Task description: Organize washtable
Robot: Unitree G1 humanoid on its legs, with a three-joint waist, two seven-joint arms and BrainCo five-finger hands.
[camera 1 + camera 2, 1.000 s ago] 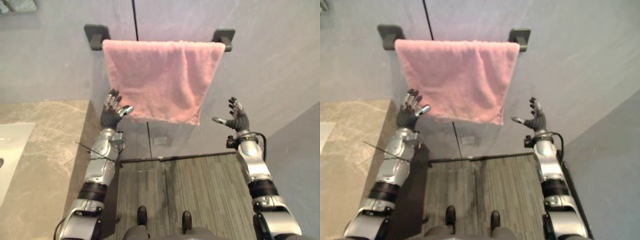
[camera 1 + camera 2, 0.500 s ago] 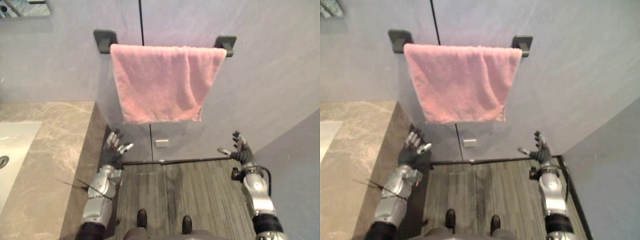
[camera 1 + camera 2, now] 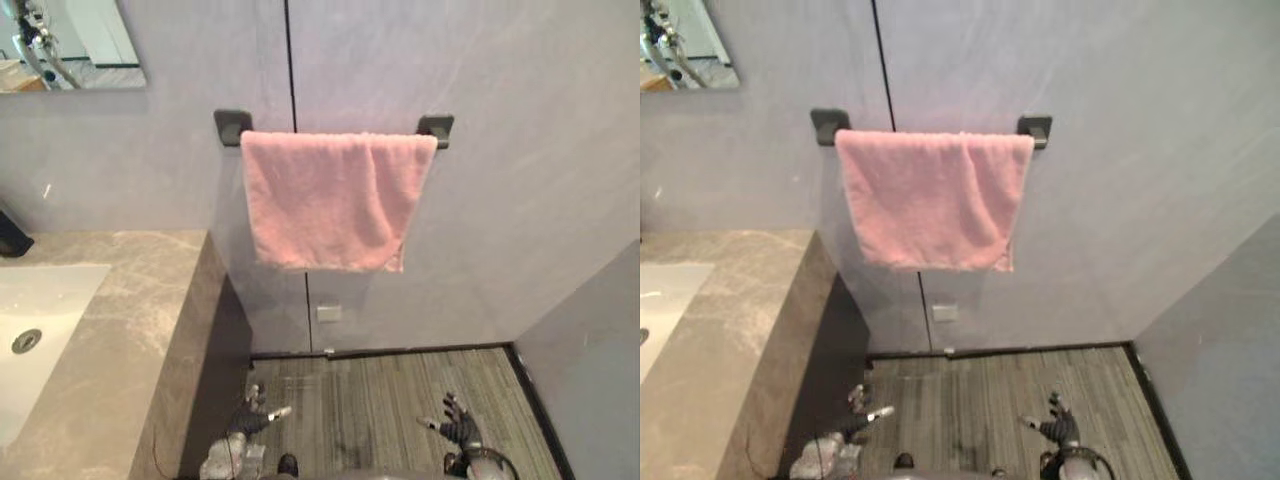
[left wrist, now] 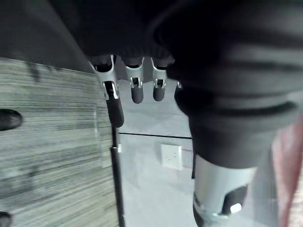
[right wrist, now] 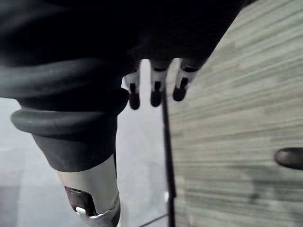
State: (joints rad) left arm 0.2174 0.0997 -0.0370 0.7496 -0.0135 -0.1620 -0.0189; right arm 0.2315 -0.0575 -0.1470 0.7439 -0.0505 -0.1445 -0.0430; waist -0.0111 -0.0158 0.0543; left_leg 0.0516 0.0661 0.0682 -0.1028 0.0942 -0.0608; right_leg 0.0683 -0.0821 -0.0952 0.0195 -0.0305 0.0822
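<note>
A pink towel [image 3: 335,200] hangs folded over a dark wall bar [image 3: 233,126], its right part doubled and a little bunched. The marble washtable [image 3: 120,330] with a white sink [image 3: 35,330] stands at the left. My left hand [image 3: 253,415] is low near the floor beside the counter's end, fingers straight and spread, holding nothing. My right hand [image 3: 455,425] is low at the right over the wood floor, also open and empty. In the wrist views the left hand's fingers [image 4: 136,90] and the right hand's fingers [image 5: 154,92] are straight, nothing between them.
A mirror [image 3: 70,45] hangs on the wall at the upper left. A dark object [image 3: 12,235] stands at the counter's back left edge. A white wall socket [image 3: 329,313] sits below the towel. A grey wall [image 3: 590,350] closes the right side.
Both hands have dropped from towel height down to near the floor, away from the towel. The view has shifted, showing more wall and the mirror. The towel hangs untouched.
</note>
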